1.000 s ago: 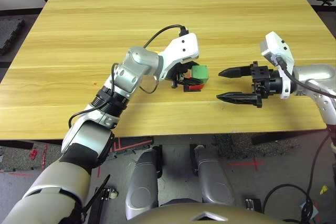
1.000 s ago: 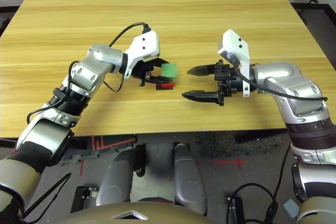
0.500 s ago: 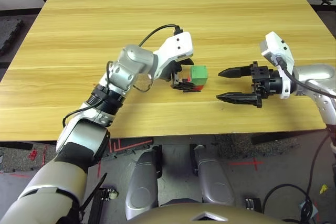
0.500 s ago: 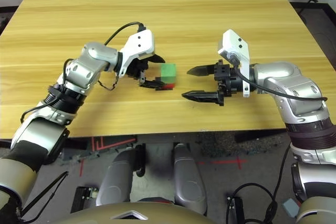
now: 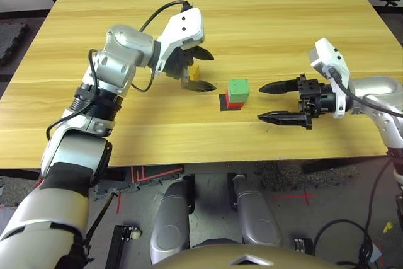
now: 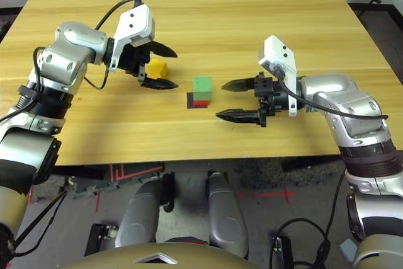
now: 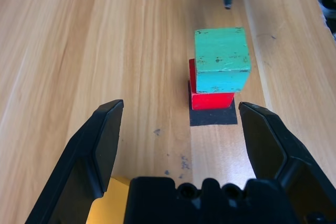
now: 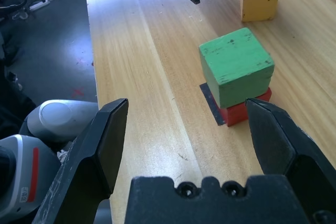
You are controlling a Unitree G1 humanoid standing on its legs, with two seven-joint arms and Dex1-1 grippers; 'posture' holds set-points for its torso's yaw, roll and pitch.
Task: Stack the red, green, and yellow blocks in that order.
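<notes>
Stack, part-built: green block (image 5: 238, 89) rests on red block (image 5: 234, 100) (over black patch (image 7: 212, 116)). Yellow block (image 6: 157, 68) lies below spread left gripper (image 6: 160, 66), likely for pickup; right gripper (image 6: 230, 99) spread, empty.

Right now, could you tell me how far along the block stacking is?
Done: the green block sits on the red block, over a black patch. In hand: nothing; the left gripper, jaws open, hovers by the yellow block, and the right gripper is open too. Left: place yellow on green.
</notes>
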